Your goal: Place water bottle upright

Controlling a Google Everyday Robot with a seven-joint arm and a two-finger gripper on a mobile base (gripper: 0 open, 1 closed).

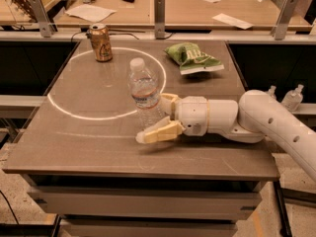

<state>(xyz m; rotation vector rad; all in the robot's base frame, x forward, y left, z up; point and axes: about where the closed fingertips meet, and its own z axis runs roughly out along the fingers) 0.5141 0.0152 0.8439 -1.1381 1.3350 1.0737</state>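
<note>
The water bottle point(143, 88), clear ribbed plastic with a white cap and a white label, stands upright on the brown table point(89, 142), on the near right edge of the white circle. My gripper point(151, 118) reaches in from the right at the bottle's base. It is open: the near finger point(160, 131) lies in front of the bottle's foot and the far finger point(169, 102) sits behind it. The bottle's base is between them.
A gold-brown drink can point(101, 42) stands at the back left of the circle. A green snack bag point(191, 58) lies at the back right. Two small clear pump bottles point(292, 98) stand on a shelf to the right, past the table edge. A wooden bench runs behind.
</note>
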